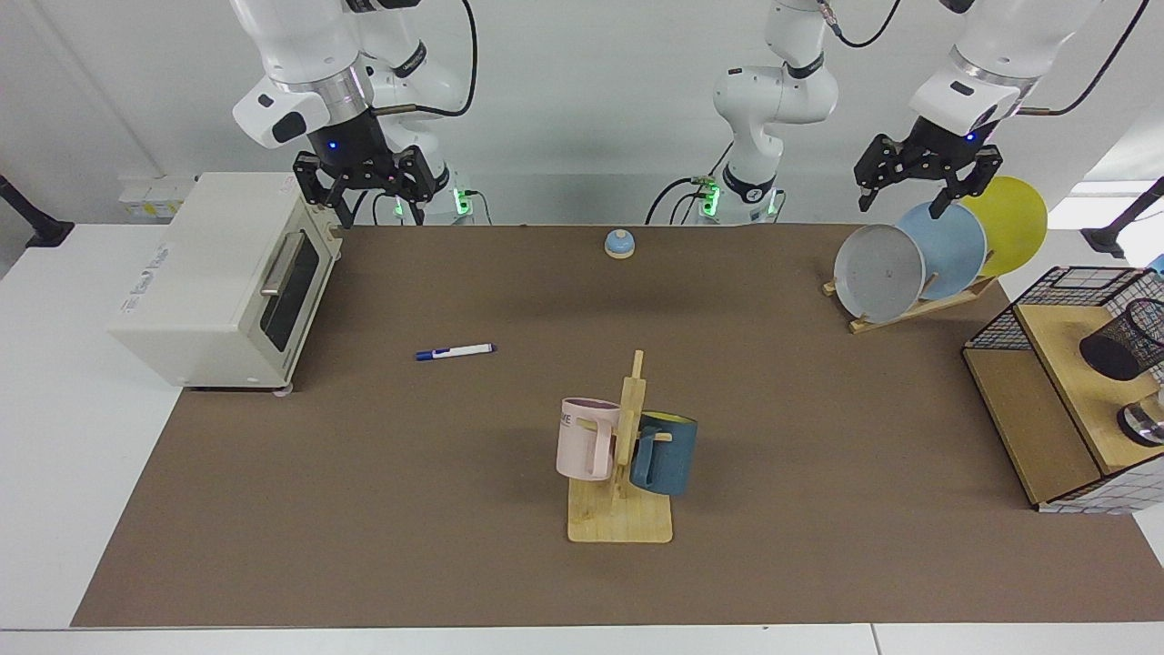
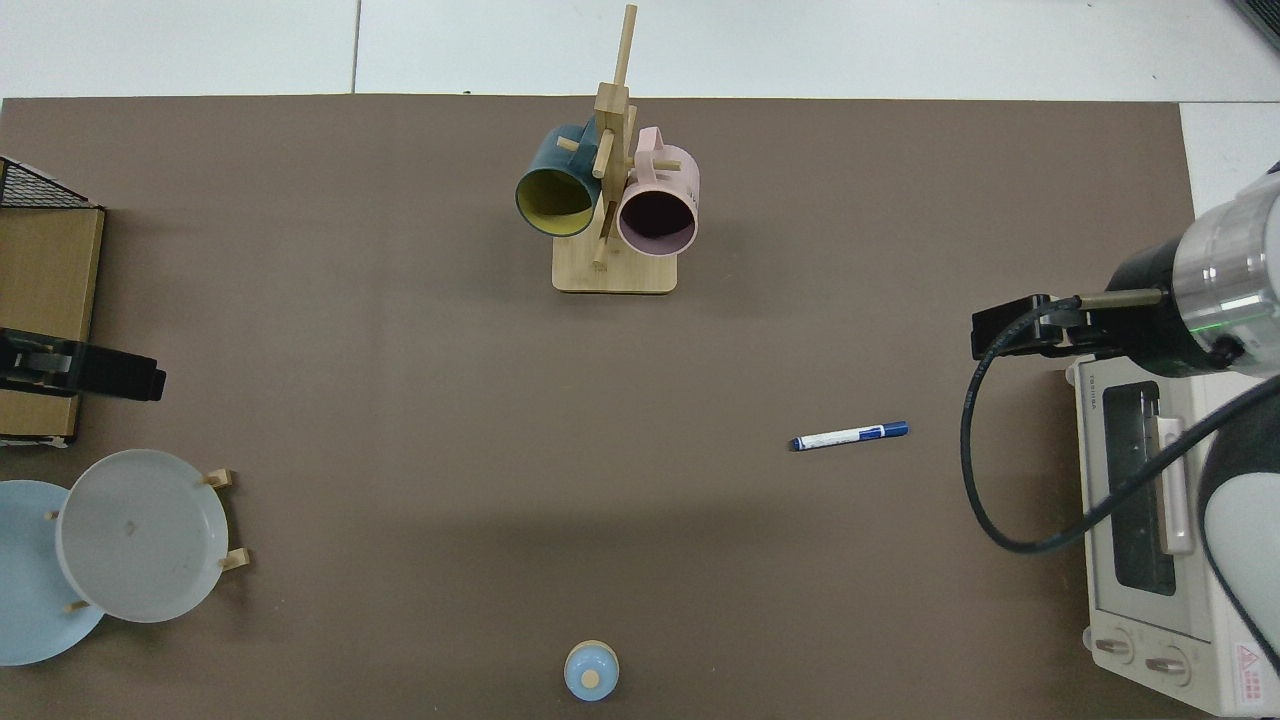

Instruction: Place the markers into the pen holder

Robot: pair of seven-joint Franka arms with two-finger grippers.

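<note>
Marker [image 1: 455,351]: lying flat on table [image 1: 364,509], at 9 o'clock of centre.
Pen holder [image 1: 1123,339]: at 3 o'clock.
Left tool [image 1: 913,202]: hovering, fingers apart.
Right tool [image 1: 382,216]: hovering, fingers apart.

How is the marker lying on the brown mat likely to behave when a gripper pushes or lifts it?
The marker looks rigid and light, being slim. Its round barrel lies flat on the mat, so a sideways nudge would probably roll it. The smooth casing may slip.

One marker [image 1: 454,351], one pen holder [image 1: 1120,344], two mugs [image 1: 587,438], three plates [image 1: 878,272], one toaster oven [image 1: 223,277].
</note>
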